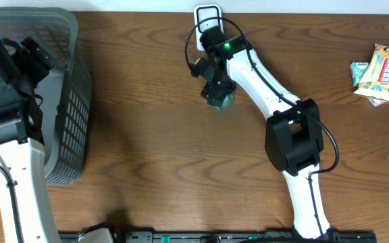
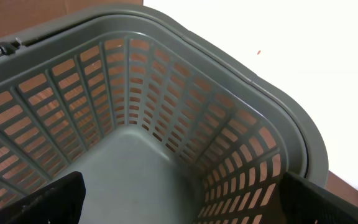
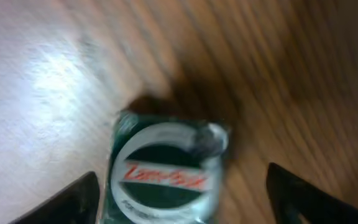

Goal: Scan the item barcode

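The green item (image 3: 163, 171) has a white oval label with red script and is blurred in the right wrist view. It lies on the wooden table (image 1: 147, 135) in the upper middle of the overhead frame, right under the right gripper (image 1: 217, 89). That gripper's jaws stand apart, with one finger (image 3: 73, 199) in each lower corner of the wrist view. The item sits between them ungripped, with a clear gap on its right side. Just above it, at the top edge, sits a white device (image 1: 208, 15). Snack packets (image 1: 383, 73) lie at the far right, well apart. A grey basket (image 1: 73, 101) fills the left side. The left gripper (image 2: 182, 186) hangs over the inside of the basket, spread wide and holding nothing.
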You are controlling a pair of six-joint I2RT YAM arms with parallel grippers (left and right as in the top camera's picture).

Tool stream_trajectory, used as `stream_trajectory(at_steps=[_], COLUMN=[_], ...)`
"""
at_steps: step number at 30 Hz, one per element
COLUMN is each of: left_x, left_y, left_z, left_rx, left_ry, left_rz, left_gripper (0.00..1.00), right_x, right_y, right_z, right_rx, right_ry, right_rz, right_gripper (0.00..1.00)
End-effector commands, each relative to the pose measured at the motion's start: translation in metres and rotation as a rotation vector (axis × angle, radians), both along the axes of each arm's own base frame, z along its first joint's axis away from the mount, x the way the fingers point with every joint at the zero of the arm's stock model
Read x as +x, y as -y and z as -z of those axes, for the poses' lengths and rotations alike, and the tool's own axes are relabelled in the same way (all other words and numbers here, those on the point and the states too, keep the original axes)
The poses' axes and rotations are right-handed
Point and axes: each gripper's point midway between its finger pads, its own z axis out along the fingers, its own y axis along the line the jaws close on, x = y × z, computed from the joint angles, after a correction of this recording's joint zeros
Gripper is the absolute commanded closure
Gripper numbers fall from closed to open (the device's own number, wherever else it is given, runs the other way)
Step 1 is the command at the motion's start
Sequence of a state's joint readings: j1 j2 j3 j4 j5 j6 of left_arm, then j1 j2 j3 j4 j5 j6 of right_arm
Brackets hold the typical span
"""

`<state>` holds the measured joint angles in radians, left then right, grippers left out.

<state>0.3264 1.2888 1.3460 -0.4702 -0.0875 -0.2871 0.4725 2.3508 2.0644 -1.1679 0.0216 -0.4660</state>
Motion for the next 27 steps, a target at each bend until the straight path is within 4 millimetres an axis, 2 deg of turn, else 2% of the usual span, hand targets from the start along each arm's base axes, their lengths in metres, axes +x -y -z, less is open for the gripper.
stream_trajectory(at_steps=[1, 2, 5, 7, 9, 11, 14, 16, 18, 20, 21, 25, 27], left_x=[0.001, 0.000, 0.000, 0.000, 0.000, 0.000, 0.001, 0.000, 0.000, 0.000, 0.001, 0.001, 0.000], left_y=[-0.002, -0.003, -0.003, -0.003, -0.003, -0.003, -0.002, -0.003, -0.003, -0.003, -0.002, -0.002, -0.003], left_z=[-0.006, -0.006, -0.006, -0.006, -0.006, -0.006, -0.006, -0.006, -0.006, -0.006, -0.006, -0.006, -0.006], left_rx=[0.012, 0.013, 0.013, 0.013, 0.013, 0.013, 0.013, 0.013, 0.013, 0.013, 0.012, 0.013, 0.013], left_ry=[0.006, 0.007, 0.007, 0.007, 0.007, 0.007, 0.007, 0.007, 0.007, 0.007, 0.007, 0.007, 0.007], left_rz=[-0.002, -0.002, -0.002, -0.002, -0.002, -0.002, -0.002, -0.002, -0.002, -0.002, -0.002, -0.002, -0.002], left_gripper=[0.02, 0.02, 0.02, 0.02, 0.02, 0.02, 0.02, 0.02, 0.02, 0.02, 0.02, 0.02, 0.02], right_x=[0.016, 0.018, 0.020, 0.016, 0.007, -0.010, -0.030, -0.031, -0.033, -0.037, -0.038, -0.036, -0.032], right_y=[0.031, 0.035, 0.039, 0.039, 0.032, 0.018, -0.001, -0.006, -0.011, -0.018, -0.020, -0.021, -0.014], right_z=[0.000, -0.001, -0.004, -0.007, -0.006, -0.003, -0.002, -0.003, -0.003, -0.004, -0.005, -0.005, -0.003], right_rx=[-0.139, -0.154, -0.159, -0.135, -0.088, -0.021, 0.054, 0.081, 0.104, 0.136, 0.146, 0.152, 0.131], right_ry=[0.089, 0.103, 0.124, 0.117, 0.073, -0.029, -0.155, -0.174, -0.201, -0.249, -0.265, -0.268, -0.227], right_rz=[0.168, 0.189, 0.315, 0.438, 0.540, 0.600, 0.594, 0.628, 0.763, 0.919, 0.976, 1.156, 1.229], right_gripper=[0.11, 0.11, 0.01, 0.01, 0.01, 0.01, 0.01, 0.05, 0.07, 0.19, 0.20, 0.17, 0.16])
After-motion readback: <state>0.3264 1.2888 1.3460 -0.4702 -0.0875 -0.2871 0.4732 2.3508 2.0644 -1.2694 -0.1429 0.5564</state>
